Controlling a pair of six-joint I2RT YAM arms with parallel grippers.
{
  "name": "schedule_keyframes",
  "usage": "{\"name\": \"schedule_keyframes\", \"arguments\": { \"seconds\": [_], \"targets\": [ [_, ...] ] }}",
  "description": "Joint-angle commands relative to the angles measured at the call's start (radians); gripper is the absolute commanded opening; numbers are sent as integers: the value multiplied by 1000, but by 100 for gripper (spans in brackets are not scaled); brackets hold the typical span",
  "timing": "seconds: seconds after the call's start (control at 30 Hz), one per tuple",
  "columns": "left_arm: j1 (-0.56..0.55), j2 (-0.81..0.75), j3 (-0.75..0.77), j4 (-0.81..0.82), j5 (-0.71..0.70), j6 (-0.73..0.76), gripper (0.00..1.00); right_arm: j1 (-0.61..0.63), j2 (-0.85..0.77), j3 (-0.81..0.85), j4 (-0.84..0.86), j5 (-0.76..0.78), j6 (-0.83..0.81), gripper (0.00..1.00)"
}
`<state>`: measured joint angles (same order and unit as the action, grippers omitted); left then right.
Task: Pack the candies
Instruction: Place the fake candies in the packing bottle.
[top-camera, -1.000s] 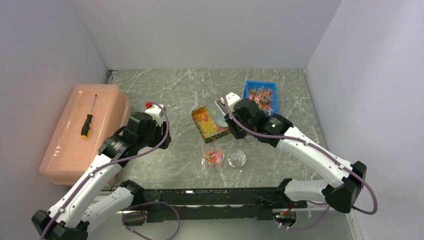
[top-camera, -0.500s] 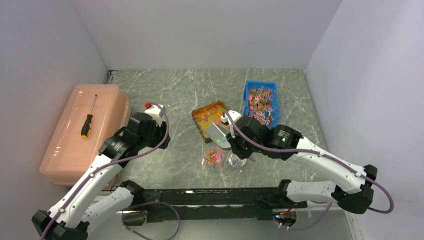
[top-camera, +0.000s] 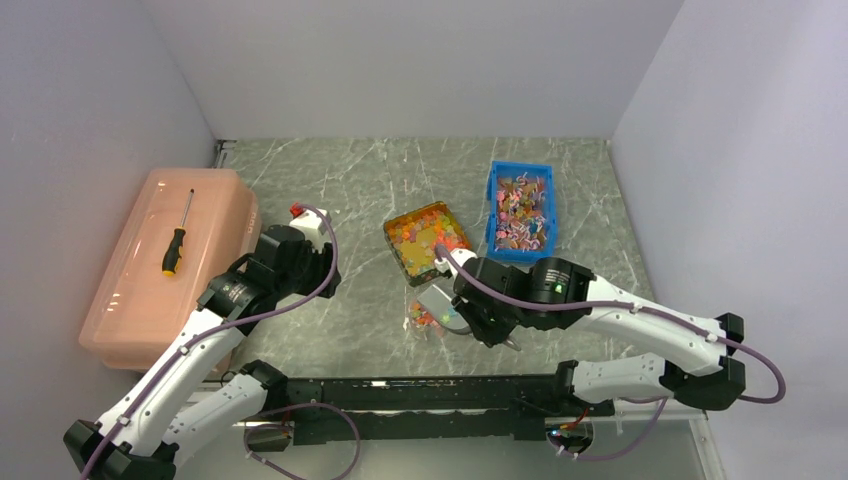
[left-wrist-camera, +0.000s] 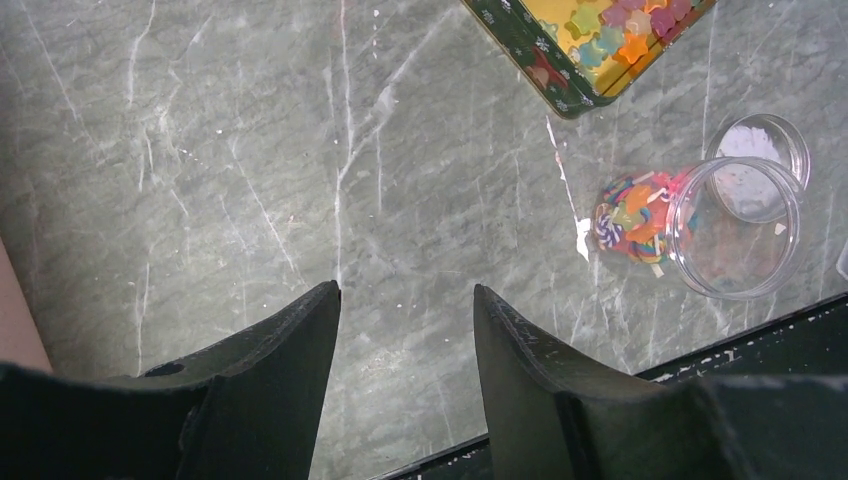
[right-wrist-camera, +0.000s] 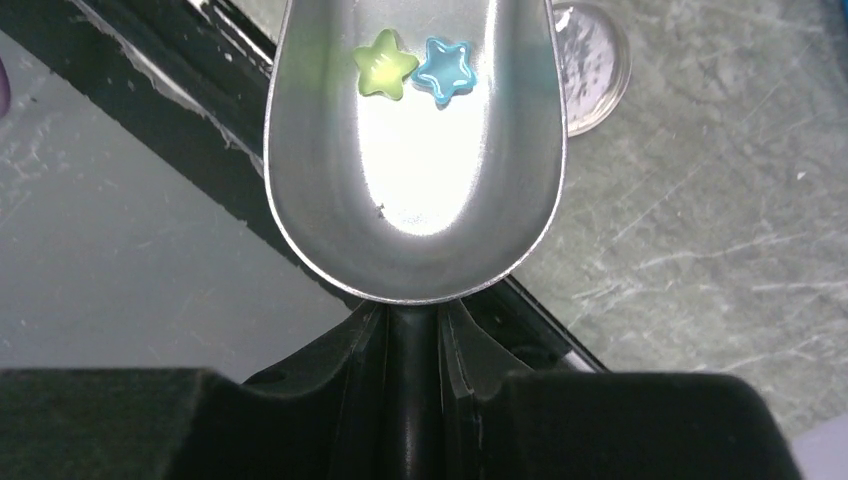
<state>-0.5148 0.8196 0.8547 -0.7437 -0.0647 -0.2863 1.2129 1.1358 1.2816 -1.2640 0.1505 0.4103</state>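
2 star candies (right-wrist-camera: 385, 65), green and blue, sit in the metal scoop (right-wrist-camera: 415, 180) clamped in the right pincer (right-wrist-camera: 412, 325), hanging over the clear jar (left-wrist-camera: 735, 235) and hiding part of it. Left pincer (left-wrist-camera: 405, 340) is apart over the counter (left-wrist-camera: 200, 150), with the candy tin (top-camera: 400, 250) and blue bin (top-camera: 492, 200) just past the jar.

**Counter layout**

On the counter (top-camera: 350, 190), the box (top-camera: 150, 280) sits left with a screwdriver (top-camera: 177, 235) on it. The tin (left-wrist-camera: 525, 45) of candies (left-wrist-camera: 600, 25) is central, the bin (top-camera: 520, 210) just right. The jar (left-wrist-camera: 700, 225) is before the tin, the lid (left-wrist-camera: 757, 165) beside it, and the scoop (right-wrist-camera: 415, 150) above.
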Motion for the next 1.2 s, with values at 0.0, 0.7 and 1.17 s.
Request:
{"name": "schedule_keyframes", "arguments": {
  "seconds": [0.0, 0.7, 1.17],
  "targets": [
    [-4, -6, 7, 35, 23, -10, 57, 32, 29, 73, -92, -16, 76, 0],
    [-4, -74, -2, 38, 84, 7, 58, -56, 246, 229, -228, -232, 125, 0],
    [-4, -92, -6, 36, 86, 9, 58, -240, 249, 163, -164, -460, 43, 0]
  ]
}}
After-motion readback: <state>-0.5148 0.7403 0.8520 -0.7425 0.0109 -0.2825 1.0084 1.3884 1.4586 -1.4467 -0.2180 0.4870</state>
